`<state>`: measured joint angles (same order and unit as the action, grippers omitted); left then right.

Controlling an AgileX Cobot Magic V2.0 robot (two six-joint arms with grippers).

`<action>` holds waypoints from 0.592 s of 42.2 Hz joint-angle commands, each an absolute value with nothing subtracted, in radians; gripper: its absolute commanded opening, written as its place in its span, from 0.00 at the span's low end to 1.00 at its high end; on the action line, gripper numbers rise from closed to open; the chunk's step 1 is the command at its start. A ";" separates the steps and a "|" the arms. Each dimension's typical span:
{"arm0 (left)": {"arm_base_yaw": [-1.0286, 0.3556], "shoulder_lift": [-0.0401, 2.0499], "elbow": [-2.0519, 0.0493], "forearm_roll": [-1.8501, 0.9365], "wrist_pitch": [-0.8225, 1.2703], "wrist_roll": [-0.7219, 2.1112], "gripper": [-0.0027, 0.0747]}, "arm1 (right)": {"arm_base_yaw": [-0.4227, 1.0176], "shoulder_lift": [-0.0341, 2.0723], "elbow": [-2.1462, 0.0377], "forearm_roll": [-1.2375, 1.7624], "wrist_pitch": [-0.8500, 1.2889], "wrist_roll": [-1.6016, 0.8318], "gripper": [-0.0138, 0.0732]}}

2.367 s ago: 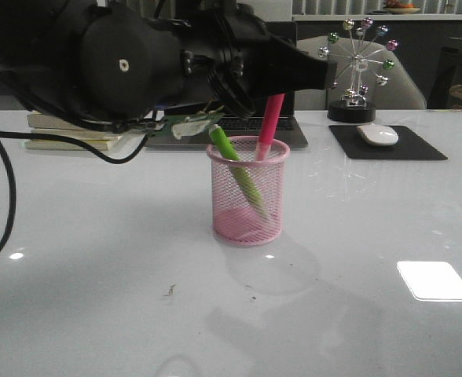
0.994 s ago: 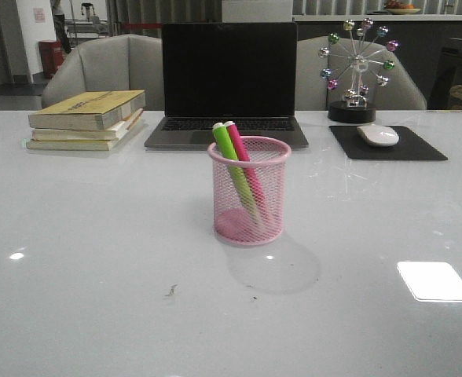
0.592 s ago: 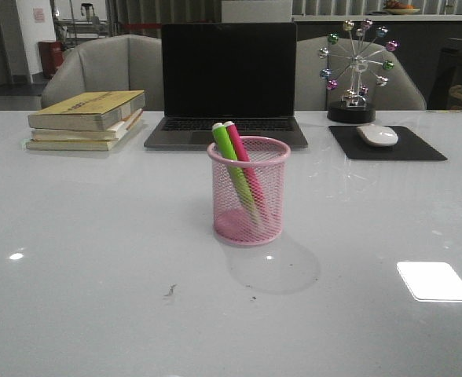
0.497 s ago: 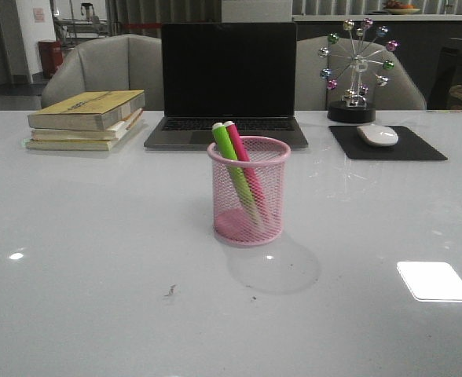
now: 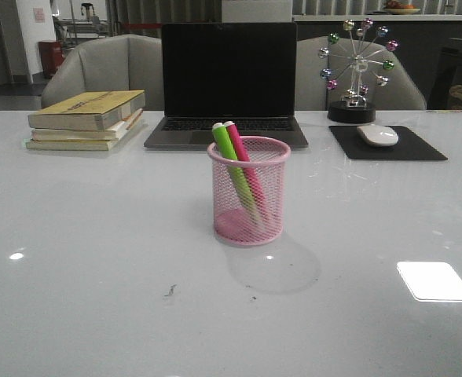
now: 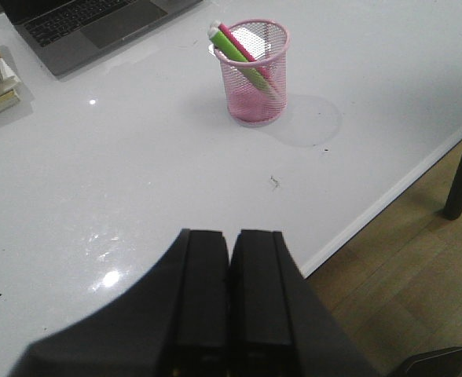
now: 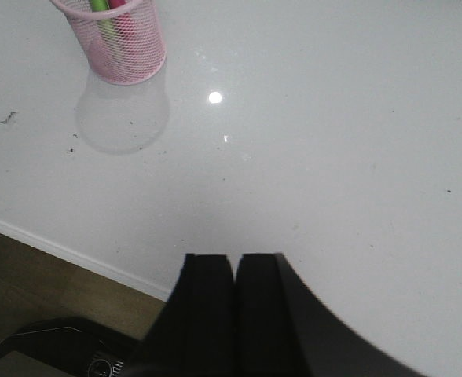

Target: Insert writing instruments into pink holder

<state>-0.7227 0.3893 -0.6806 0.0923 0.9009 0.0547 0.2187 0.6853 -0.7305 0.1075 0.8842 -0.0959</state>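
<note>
The pink wire-mesh holder (image 5: 249, 210) stands upright in the middle of the white table. Both pens lean inside it, tops tilted to the left: the lime green pen (image 5: 229, 157) with its whitish tip and the bright pink pen (image 5: 239, 148) just behind it. The holder (image 6: 256, 78) with both pens also shows in the left wrist view, and the holder (image 7: 121, 43) in the right wrist view. My left gripper (image 6: 229, 236) is shut and empty, far back near the table's front edge. My right gripper (image 7: 235, 258) is shut and empty too. Neither arm shows in the front view.
A laptop (image 5: 228, 82) stands open behind the holder. A stack of books (image 5: 87, 118) lies at the back left. A mouse (image 5: 378, 134) on a dark pad (image 5: 388, 146) and a ferris-wheel ornament (image 5: 355, 71) are at the back right. The table's front edge (image 6: 388, 196) borders wooden floor.
The arm that filled the upper left of the front view has left it. The pink pen, held upright then, now leans beside the green one. Both my grippers have closed in the last second.
</note>
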 commanded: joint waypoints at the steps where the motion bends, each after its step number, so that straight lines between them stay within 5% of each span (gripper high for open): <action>1: -0.722 0.396 -0.706 0.098 0.834 0.041 0.15 | 0.219 0.682 -0.757 0.117 0.814 -0.108 0.22; 14: -0.671 0.301 -0.617 0.097 0.718 0.041 0.15 | 0.219 0.682 -0.757 0.117 0.816 -0.108 0.22; 25: -0.280 0.106 -0.261 0.021 0.224 0.041 0.15 | 0.219 0.682 -0.757 0.117 0.816 -0.108 0.22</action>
